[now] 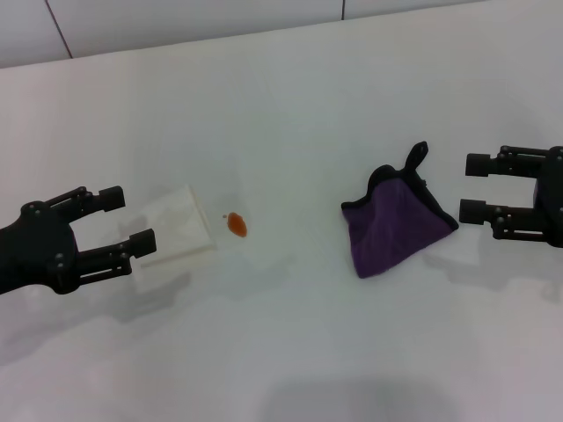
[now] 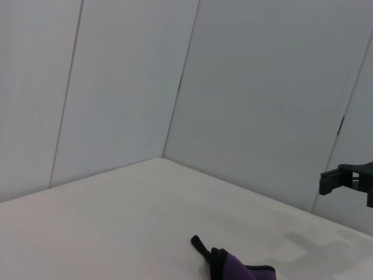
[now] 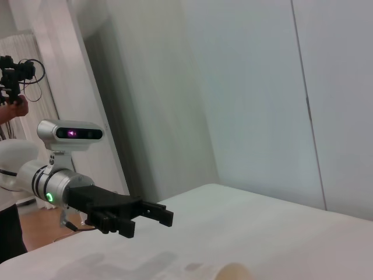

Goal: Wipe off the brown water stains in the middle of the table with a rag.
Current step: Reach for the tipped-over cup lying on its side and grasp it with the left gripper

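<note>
R gripper (image 1: 472,210) sat w/ fingers apart, just beside rag (image 1: 396,230), held level well above table. Brown water stains (image 1: 237,224) mid-table (image 1: 299,352), between rag & L gripper (image 1: 132,221), which idled, fingers apart, holding nothing

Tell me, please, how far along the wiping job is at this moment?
Nothing looks done yet: the brown stain is still wet on the table, beside a flat white object. Nothing is in hand either; the rag lies crumpled and untouched, with the open right gripper next to it and the open left gripper at the far side. Grasping the rag and wiping remain.
</note>
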You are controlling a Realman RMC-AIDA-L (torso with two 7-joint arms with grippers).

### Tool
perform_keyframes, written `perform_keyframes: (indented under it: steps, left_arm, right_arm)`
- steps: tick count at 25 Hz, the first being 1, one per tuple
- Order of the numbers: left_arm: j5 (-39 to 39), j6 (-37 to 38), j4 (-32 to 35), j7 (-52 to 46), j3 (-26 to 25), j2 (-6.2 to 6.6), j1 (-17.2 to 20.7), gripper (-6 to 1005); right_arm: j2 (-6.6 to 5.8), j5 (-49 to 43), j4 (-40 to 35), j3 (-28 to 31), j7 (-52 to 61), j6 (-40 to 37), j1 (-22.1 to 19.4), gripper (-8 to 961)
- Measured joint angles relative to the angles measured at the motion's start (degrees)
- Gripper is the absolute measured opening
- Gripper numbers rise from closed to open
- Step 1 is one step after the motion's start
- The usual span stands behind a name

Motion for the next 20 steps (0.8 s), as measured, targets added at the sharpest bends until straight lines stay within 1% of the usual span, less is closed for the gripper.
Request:
perform_keyframes:
  steps: [20]
  left_arm:
    - [0.08,0.20,0.08,-1.46,0.00,0.00,-0.31,848]
  right_arm:
    - [0.09,-0.01,-0.01,0.00,-0.10,-0.01,0.00,707]
